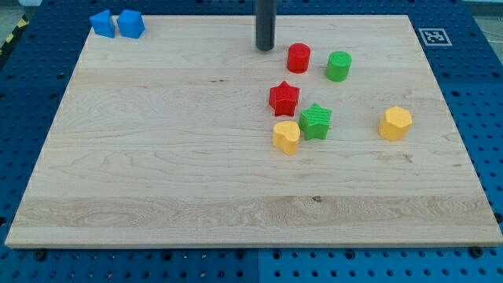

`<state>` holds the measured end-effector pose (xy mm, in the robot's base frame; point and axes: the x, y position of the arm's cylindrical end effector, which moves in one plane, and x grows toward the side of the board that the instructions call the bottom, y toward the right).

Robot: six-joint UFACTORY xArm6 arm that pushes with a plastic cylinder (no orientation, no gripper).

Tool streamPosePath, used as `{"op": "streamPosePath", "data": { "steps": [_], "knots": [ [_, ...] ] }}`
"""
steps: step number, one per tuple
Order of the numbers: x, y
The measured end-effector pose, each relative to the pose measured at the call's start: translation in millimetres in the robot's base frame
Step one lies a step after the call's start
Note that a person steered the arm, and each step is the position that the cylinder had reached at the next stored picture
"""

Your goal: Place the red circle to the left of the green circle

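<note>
**Red circle sits left of green, job looks all but done**

On my wooden counter (157, 157), over blue pegboard (479, 94), the red circle (298, 58) stands just beside the green circle (339, 66), on its left, a small gap between. My tip (265, 49) rests near the red circle's left; I judge only backing away remains. This rig carries no claw, only the rod. Red star (284, 98), green star (316, 121), two yellow blocks (287, 137) and two blue blocks (115, 23) lie apart.

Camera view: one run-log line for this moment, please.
my tip: left of red circle, apart | red circle: left of green circle, small gap | others: untouched
</note>
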<state>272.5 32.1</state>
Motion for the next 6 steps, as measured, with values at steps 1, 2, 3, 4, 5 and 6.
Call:
{"op": "streamPosePath", "data": {
  "steps": [1, 2, 3, 4, 5, 6],
  "knots": [
    [-1.1, 4.8],
    [6.8, 4.8],
    [37.4, 15.3],
    [69.6, 36.6],
    [93.4, 58.5],
    [117.9, 74.1]
  ]
}}
